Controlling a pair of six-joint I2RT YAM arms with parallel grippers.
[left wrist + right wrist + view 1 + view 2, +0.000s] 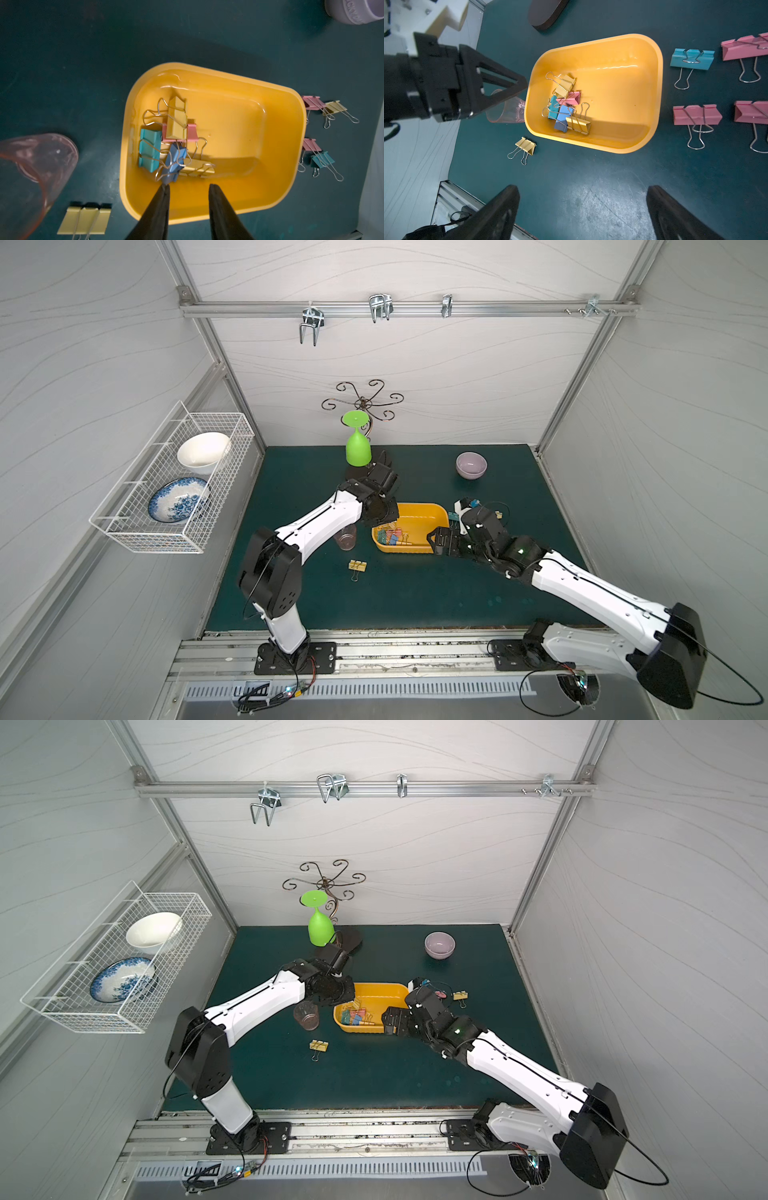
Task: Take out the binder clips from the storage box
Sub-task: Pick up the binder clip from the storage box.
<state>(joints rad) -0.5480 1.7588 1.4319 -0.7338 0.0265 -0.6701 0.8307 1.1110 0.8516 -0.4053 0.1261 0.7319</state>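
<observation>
The yellow-orange storage box (pixel 419 515) (pixel 382 994) sits mid-mat. Several binder clips (pixel 172 141) (pixel 566 104), in yellow, pink, teal and blue, lie piled at one end of it. My left gripper (pixel 190 186) hangs over that end, open, with nothing between its jaws. One fingertip (pixel 165 188) points toward the blue clip's tip. My right gripper (pixel 583 188) (pixel 434 541) is wide open and empty, hovering over the mat by the box's other end. More clips lie on the mat: a yellow one (pixel 357 566) (pixel 526 145) in front of the box, and pink, teal and yellow ones (pixel 691 58) (pixel 311 102) beside it.
A clear pink cup (pixel 347 537) (pixel 35 162) stands upright close to the box's left end. A green glass (pixel 357 448) hangs upside down on a scrolled stand at the back. A lilac bowl (pixel 471 465) stands at the back right. A white wire basket (pixel 166 485) holds dishes on the left wall.
</observation>
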